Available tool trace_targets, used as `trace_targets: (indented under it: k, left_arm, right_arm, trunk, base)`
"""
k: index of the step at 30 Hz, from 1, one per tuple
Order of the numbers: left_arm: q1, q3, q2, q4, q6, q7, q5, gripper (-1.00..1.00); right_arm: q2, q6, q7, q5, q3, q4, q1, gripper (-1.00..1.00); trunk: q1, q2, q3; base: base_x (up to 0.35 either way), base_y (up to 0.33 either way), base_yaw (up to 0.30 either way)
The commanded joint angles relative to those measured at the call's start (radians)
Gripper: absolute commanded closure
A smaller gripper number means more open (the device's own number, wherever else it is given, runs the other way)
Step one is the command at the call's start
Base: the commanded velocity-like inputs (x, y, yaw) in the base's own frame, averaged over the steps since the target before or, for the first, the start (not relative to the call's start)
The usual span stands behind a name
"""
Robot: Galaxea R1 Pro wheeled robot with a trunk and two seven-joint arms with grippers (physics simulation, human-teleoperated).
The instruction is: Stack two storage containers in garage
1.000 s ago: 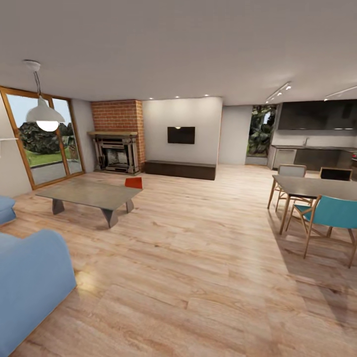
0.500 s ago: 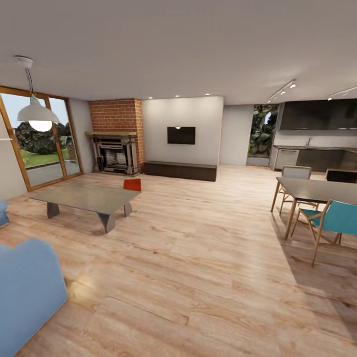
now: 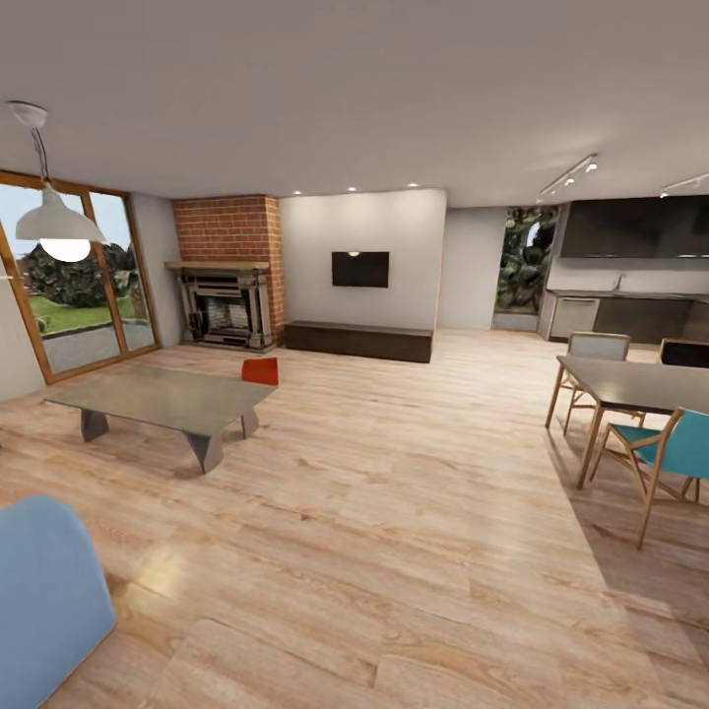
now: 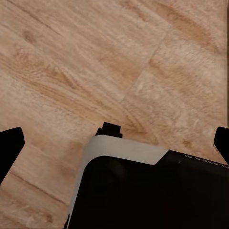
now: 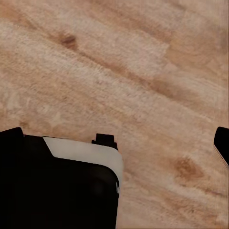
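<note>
Pendant lamp [image 3: 54, 222]: one, white dome shade, at far left.
Coffee table [image 3: 158, 398]: one low grey slab on angled legs.
Storage container [image 3: 260, 371]: I count one orange-red tub, on the wood-plank floor [image 3: 394, 512] just behind the coffee table, in front of the brick fireplace [image 3: 228, 286].
Bench [image 3: 358, 341]: one, long, dark-brown.
Dining chairs: three; nearest one teal [image 3: 670, 448].
My left gripper [image 4: 114, 143]: fingertips wide apart, holding nothing.
My right gripper [image 5: 117, 136]: fingertips wide apart, holding nothing.

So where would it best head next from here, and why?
Probably roll on toward the orange-red rectangular plastic tub standing on the pale wood-plank floor behind the low grey coffee table. It sits well across the room, and both wrist views show only bare planks between widely spread fingertips, so nothing is held.
</note>
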Motion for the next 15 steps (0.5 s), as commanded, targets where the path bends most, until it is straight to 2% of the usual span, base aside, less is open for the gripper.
trace_targets:
  k: [1,15]
  left_arm:
    - [-0.001,-0.004,0.0,0.001,-0.003,0.002,0.007,-1.0]
    - [-0.001,-0.004,-0.001,0.001,-0.003,0.002,0.007,-1.0]
  right_arm:
    - [0.0,-0.006,-0.001,-0.009,0.009,0.003,-0.001,-1.0]
    - [0.0,-0.006,-0.001,-0.009,0.009,0.003,-0.001,-1.0]
  trunk:
    - [0.001,-0.001,-0.001]
    - [0.001,-0.001,-0.001]
  base:
    - [0.325,0.0,0.0]
    - [0.325,0.0,0.0]
